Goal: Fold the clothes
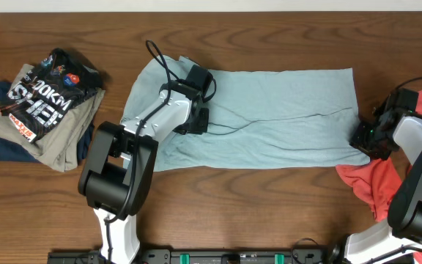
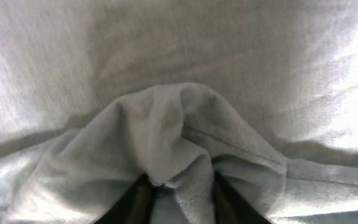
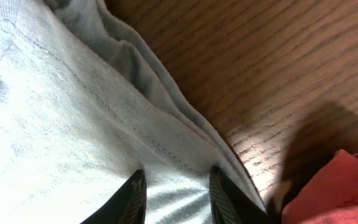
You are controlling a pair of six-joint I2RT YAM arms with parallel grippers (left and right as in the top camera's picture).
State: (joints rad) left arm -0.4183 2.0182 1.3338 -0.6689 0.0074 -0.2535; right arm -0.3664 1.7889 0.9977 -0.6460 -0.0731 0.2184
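Wood table [image 1: 269, 213], pale T-shirt [image 1: 284, 110] spread mid-table. My left gripper [image 2: 178, 202] pinches a bunched fold left of centre; right gripper [image 3: 174, 199] narrow, resting on right hem. Grasp step; next I'd lift both evenly and fold across.

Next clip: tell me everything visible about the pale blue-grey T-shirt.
The T-shirt is plain pale blue-grey soft knit, spread as a wide band across the wooden table, lightly creased. The left fingers pinch up a ridge near its left end; the right fingers rest part open on its stitched right edge, beside a coral-red garment.
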